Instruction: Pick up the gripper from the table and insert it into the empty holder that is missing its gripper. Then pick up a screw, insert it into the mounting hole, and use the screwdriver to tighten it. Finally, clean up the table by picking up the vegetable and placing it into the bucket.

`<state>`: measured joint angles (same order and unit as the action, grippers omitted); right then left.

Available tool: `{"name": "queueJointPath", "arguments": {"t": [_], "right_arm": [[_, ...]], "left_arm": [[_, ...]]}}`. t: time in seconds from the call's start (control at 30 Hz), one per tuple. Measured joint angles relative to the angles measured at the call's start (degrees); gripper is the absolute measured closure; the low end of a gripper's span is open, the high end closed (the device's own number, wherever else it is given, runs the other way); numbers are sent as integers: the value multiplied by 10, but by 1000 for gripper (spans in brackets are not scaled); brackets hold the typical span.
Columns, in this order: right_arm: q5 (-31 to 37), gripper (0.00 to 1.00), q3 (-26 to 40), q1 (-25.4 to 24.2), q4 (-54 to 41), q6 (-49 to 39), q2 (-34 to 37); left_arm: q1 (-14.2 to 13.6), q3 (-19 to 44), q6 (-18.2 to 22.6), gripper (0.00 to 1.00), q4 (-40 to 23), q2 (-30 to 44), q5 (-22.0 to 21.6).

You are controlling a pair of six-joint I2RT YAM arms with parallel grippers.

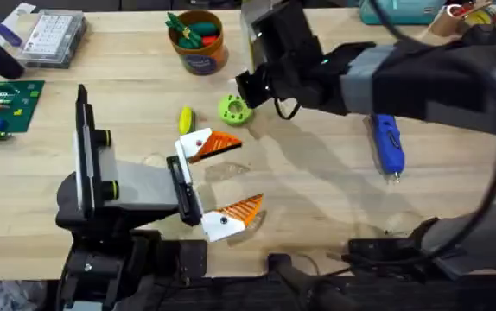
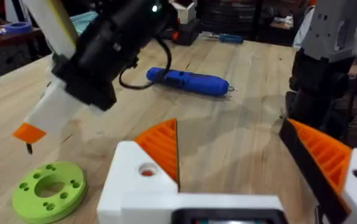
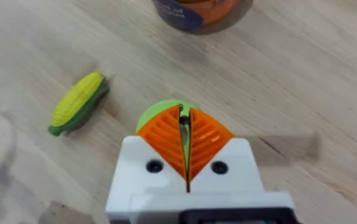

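The right gripper (image 3: 185, 134) hangs over the lime-green ring (image 1: 234, 110), its orange pads pressed together on a small dark screw (image 3: 183, 118), so I judge the screw step is in hand; next it must lower the tip squarely into a hole; the left gripper (image 1: 222, 183) waits nearer, fingers spread and empty; the blue screwdriver (image 1: 388, 144) lies to the right; the yellow, green-ended vegetable (image 1: 186, 118) lies just left of the ring, the orange bucket (image 1: 198, 40) farther off.
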<state>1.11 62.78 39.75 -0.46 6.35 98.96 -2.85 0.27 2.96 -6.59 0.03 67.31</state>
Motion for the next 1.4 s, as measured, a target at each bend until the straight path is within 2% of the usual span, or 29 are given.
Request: {"name": "queueJointPath", "arguments": {"t": [0.27, 0.57, 0.9, 1.2, 1.4], "right_arm": [[-34, 997, 0, 5, -57, -11, -62], [-50, 997, 32, 13, -185, -44, -112], [-53, 997, 94, 67, -228, -65, -133], [-55, 997, 100, 113, -246, -68, -183], [-55, 997, 102, 139, -285, -68, -244]], "left_arm": [[0, 0, 0, 10, 0, 0, 0], [0, 0, 0, 10, 0, 0, 0], [0, 0, 0, 10, 0, 0, 0], [0, 0, 0, 10, 0, 0, 0], [0, 0, 0, 10, 0, 0, 0]]}}
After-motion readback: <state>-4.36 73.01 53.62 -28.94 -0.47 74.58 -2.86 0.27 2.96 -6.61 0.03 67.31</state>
